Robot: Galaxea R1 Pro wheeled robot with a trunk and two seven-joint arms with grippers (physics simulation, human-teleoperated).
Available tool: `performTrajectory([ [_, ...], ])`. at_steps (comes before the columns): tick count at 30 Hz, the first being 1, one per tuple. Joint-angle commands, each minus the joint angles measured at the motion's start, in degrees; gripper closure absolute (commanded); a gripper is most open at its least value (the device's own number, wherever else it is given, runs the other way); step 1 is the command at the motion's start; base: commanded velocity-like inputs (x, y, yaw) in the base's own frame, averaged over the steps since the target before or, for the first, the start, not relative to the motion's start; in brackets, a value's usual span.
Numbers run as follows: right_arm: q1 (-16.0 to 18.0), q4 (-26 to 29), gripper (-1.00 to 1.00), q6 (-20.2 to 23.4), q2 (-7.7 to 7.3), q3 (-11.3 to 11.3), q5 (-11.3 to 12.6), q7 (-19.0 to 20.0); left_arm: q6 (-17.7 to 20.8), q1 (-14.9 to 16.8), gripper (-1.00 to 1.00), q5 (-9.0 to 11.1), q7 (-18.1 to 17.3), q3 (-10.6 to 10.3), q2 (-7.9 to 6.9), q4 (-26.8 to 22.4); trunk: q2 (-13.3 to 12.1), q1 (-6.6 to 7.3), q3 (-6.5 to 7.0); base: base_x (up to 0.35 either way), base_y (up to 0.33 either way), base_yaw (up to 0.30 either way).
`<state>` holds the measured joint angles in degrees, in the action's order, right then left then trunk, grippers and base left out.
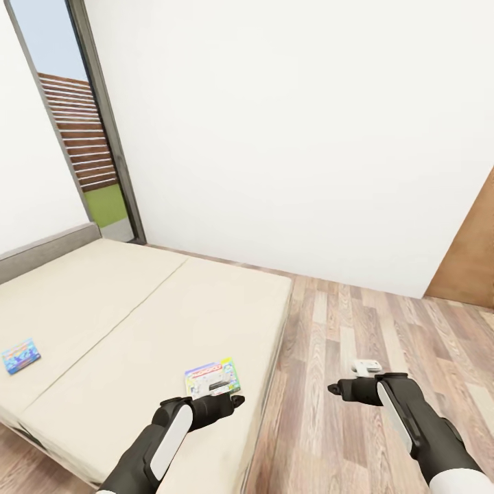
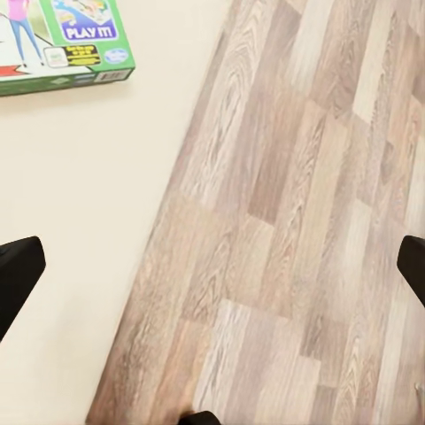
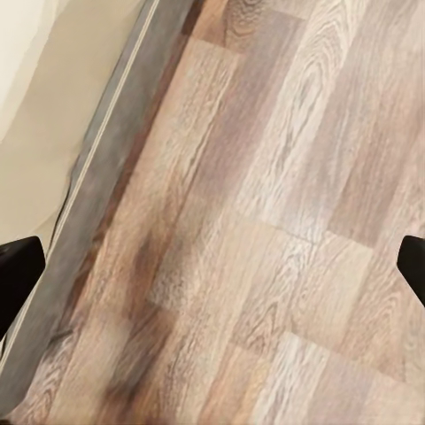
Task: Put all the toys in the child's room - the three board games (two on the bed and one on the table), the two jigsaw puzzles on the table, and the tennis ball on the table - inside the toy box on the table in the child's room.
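So far, nothing collected: your left tool (image 1: 237, 399) and right tool (image 1: 334, 389) both hang spread and empty. Pale green-white game box (image 1: 213, 377) lies flat on the bed (image 1: 123, 309), just ahead of your left tool, long axis roughly across your reach. Blue game box (image 1: 20, 356) lies well off to that tool's left, slightly tilted. Both remain to be carried.

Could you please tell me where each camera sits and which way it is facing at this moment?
Head view: high on the robot, looking down over the bed, two board games and floor; both forearms show.
Left wrist view: on the left arm, facing down at the bed edge, the pale green-white board game and planks; dark fingertips.
Right wrist view: faces the bed's grey side and planks.
All share the wood floor.
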<state>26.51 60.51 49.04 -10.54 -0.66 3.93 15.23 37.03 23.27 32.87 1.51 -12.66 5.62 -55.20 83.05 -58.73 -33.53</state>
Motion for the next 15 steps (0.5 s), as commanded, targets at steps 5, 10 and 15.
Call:
performTrajectory([
  [5, 0.0, 0.0, -1.0, 0.3, -0.01, -0.1, 0.4, 0.0, 0.2, 0.0, -1.0, 0.3, 0.2, 0.0, -0.03, 0.0, 0.0, 0.0, -0.06, 0.0, 0.006, -0.041],
  [10, 0.0, 0.0, -1.0, 0.3, -0.01, -0.1, 0.4, -0.1, 0.2, 0.0, -1.0, 0.3, 0.2, 0.0, -0.06, 0.0, 0.0, 0.0, -0.06, 0.0, 0.076, -0.019],
  [15, 0.0, 0.0, -1.0, 0.3, -0.01, -0.1, 0.4, -0.1, 0.2, 0.0, -1.0, 0.3, 0.2, 0.0, -0.07, -0.1, 0.0, 0.0, -0.06, 0.0, 0.18, -0.009],
])
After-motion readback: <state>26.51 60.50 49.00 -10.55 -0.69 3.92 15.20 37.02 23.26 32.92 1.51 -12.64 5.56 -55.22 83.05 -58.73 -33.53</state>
